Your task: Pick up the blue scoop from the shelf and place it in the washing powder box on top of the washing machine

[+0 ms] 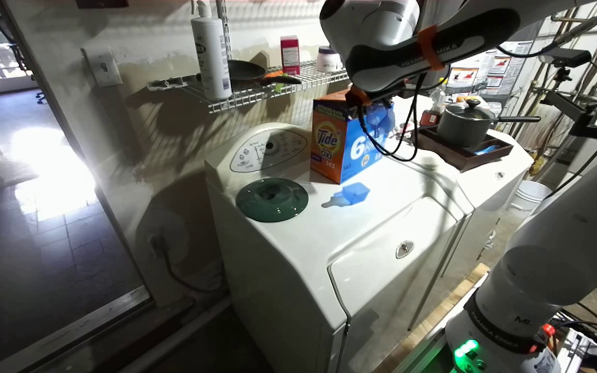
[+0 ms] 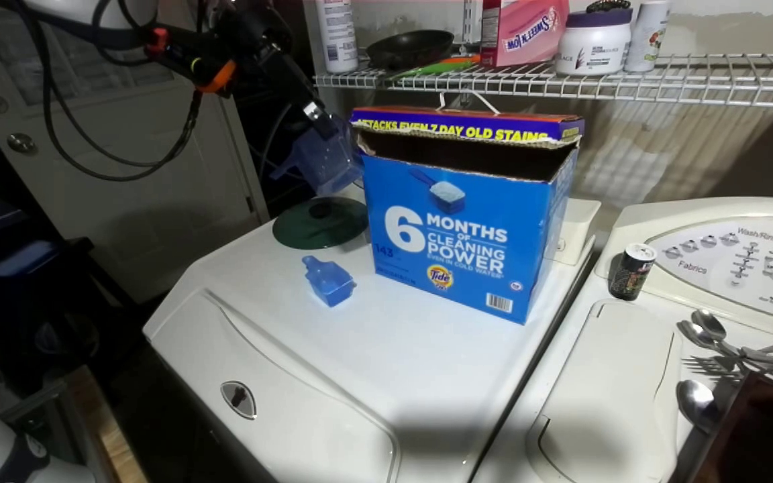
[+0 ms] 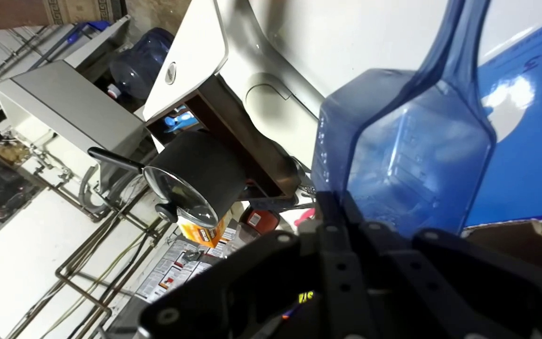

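My gripper [image 3: 344, 205] is shut on one wall of a translucent blue scoop [image 3: 407, 155]; its handle points up in the wrist view. In an exterior view the scoop [image 2: 326, 157] hangs tilted in the air beside the upper corner of the washing powder box [image 2: 457, 228]. That carton stands upright on the white washing machine [image 2: 333, 362], its top torn open. In the wrist view the box's rim [image 3: 525, 226] is at the lower right of the scoop. A second blue scoop [image 2: 331, 282] lies on the machine. The wire shelf [image 2: 708, 80] runs behind and above the carton.
A green lid [image 1: 271, 199] lies on the machine near the carton. The shelf carries a pan [image 2: 410, 48], a pink carton [image 2: 524, 33], a jar [image 2: 593, 43] and a bottle [image 1: 210, 57]. A lidded pot [image 1: 464, 124] sits in a dark tray; cutlery [image 2: 722, 349] lies nearby.
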